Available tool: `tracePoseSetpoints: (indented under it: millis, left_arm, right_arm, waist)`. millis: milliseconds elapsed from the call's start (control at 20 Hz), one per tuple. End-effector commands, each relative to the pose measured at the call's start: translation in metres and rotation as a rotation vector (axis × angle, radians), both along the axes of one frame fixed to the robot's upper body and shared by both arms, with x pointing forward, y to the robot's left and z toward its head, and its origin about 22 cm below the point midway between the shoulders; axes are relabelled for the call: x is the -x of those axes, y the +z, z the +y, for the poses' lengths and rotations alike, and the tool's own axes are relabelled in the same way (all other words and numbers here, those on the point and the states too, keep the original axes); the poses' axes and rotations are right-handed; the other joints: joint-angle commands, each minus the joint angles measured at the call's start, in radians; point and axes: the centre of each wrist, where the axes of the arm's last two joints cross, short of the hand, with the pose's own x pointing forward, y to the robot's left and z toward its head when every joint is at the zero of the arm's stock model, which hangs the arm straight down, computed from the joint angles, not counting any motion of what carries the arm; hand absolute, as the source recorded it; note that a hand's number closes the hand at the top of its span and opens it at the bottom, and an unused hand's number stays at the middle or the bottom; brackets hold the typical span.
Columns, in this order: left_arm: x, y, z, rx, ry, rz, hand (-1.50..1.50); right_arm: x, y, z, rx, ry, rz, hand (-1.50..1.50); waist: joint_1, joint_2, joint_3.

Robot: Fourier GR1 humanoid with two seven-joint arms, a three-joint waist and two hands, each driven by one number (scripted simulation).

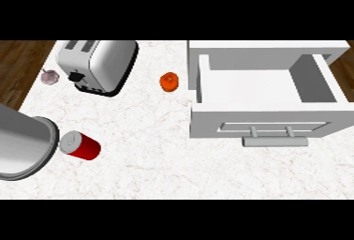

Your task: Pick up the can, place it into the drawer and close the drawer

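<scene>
The red can [81,146] with a silver top stands on the white marble counter [159,154] at the lower left. At the right, the white drawer [314,77] is pulled open and nothing shows inside it. Its front panel carries a grey bar handle [274,134] that faces me. The can is far to the left of the drawer. Neither black hand shows anywhere in the view.
A broad grey cylinder [21,143] comes in from the left edge, its round end right beside the can. A silver toaster [97,64] stands at the back left, with a small pale purple item [50,76] beside it. A small orange object [169,81] sits just left of the drawer.
</scene>
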Motion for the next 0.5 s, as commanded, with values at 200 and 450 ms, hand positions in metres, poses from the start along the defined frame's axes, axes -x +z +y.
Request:
tracePoseSetpoints:
  millis: [200,450]
  left_arm:
    - [-0.045,-0.031,-0.028,0.009,0.010,0.046,-1.50]
    - [-0.043,-0.044,-0.031,-0.003,0.026,0.052,-1.50]
  right_arm:
    - [0.016,0.000,-0.019,0.007,0.000,0.001,-1.50]
    - [0.000,0.007,-0.032,-0.002,-0.012,0.006,-1.50]
  waist:
    - [-0.009,0.002,0.000]
    - [0.002,0.001,0.000]
